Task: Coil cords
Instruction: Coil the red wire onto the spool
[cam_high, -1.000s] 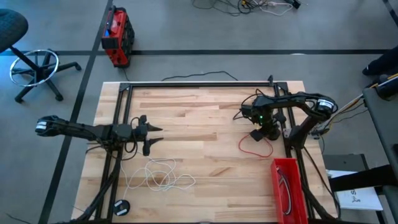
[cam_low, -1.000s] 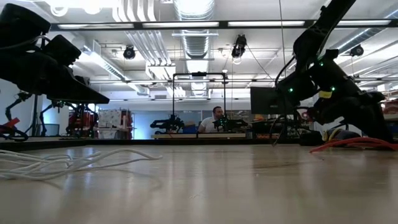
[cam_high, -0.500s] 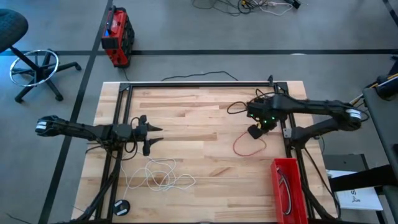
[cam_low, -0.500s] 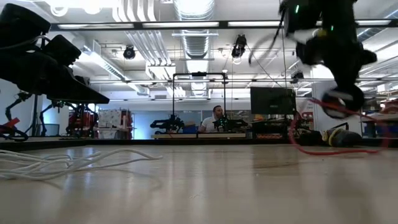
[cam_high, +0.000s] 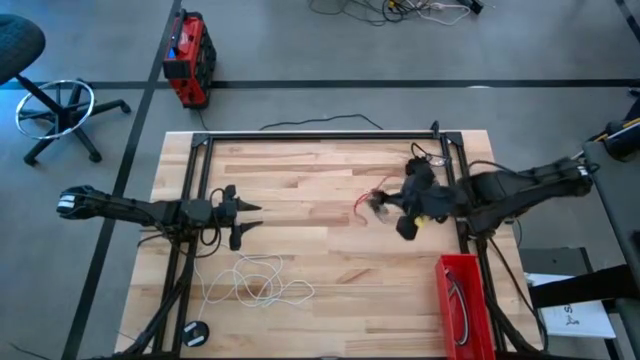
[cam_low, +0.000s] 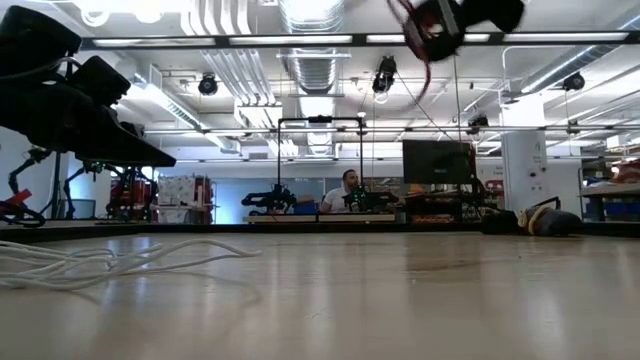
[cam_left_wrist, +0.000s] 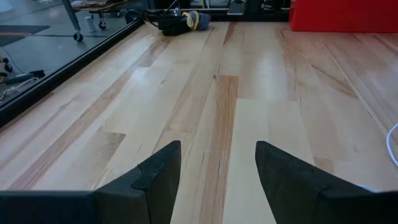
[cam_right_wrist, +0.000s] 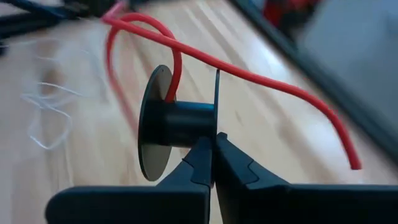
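My right gripper (cam_high: 383, 202) hangs high over the table's right half, shut on a small black spool (cam_right_wrist: 180, 124). The red cord (cam_right_wrist: 249, 71) passes around the spool's hub and trails off both ways, clear of the table (cam_high: 363, 208). In the low view it hangs from the gripper at the top (cam_low: 425, 55). The white cord (cam_high: 256, 280) lies in loose loops on the table near the front left. My left gripper (cam_high: 248, 217) waits open just beyond it (cam_left_wrist: 217, 168). A black cord (cam_high: 458, 300) lies in the red bin. My right gripper pinches the rim of one thin flange of the spool (cam_right_wrist: 217, 127) between its two fingertips. The spool is lifted clear of the table with its axis lying across the fingers. The red cord loops over the hub (cam_right_wrist: 176, 78) and hangs slack.
A red bin (cam_high: 441, 300) stands at the front right edge. A second black spool (cam_high: 196, 333) lies at the front left corner. A black metal frame (cam_high: 320, 136) runs along the far edge and down both sides. Bare wood lies between the arms.
My right gripper has risen from the table's right side and moved slightly toward the middle, turning as the arm stretched out. The red cord, which lay in a loop on the table, has been lifted clear with the spool.
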